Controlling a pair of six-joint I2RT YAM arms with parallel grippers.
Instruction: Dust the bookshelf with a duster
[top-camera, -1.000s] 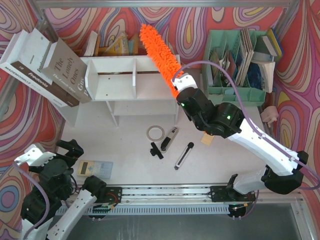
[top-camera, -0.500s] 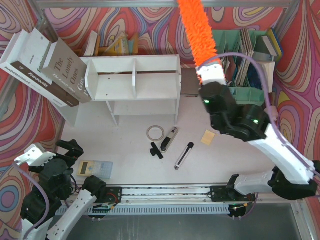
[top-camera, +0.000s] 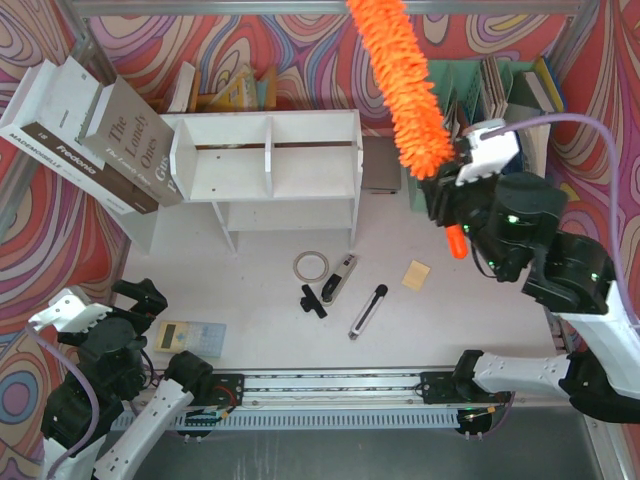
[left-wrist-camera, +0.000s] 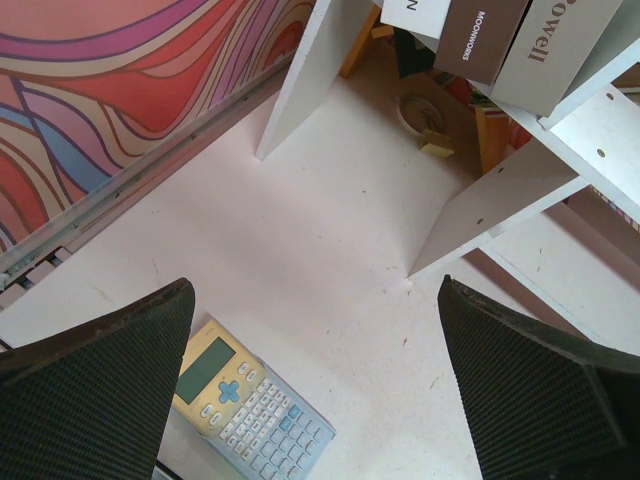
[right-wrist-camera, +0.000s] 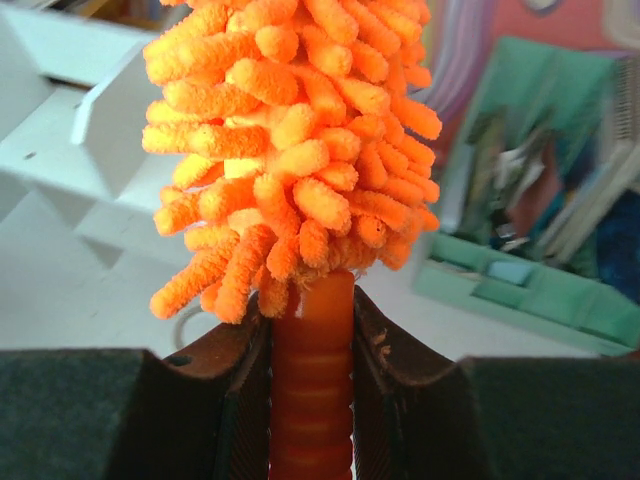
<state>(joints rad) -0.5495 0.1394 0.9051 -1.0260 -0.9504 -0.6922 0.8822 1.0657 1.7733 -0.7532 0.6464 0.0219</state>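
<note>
The white bookshelf (top-camera: 300, 128) stands at the back left of the table; its panels also show in the left wrist view (left-wrist-camera: 510, 195) and, blurred, in the right wrist view (right-wrist-camera: 60, 140). The fluffy orange duster (top-camera: 400, 80) hangs in the air to the right of the shelf, its head slanting up and left, clear of the shelf. My right gripper (top-camera: 447, 195) is shut on its ribbed orange handle just below the head (right-wrist-camera: 300, 150), jaws pressed on both sides (right-wrist-camera: 312, 340). My left gripper (left-wrist-camera: 315, 360) stands open well above the table at the near left (top-camera: 140, 300), holding nothing.
Books (top-camera: 90, 135) lean on the shelf's left end. A mint-green organizer (top-camera: 480, 130) with papers sits at the back right. On the table lie a tape ring (top-camera: 312, 266), black-and-silver tools (top-camera: 367, 310), a sticky note (top-camera: 416, 275) and a calculator (left-wrist-camera: 250, 400).
The right arm has lifted the duster higher and swung it rightward, over the organizer's front. The left arm has not moved.
</note>
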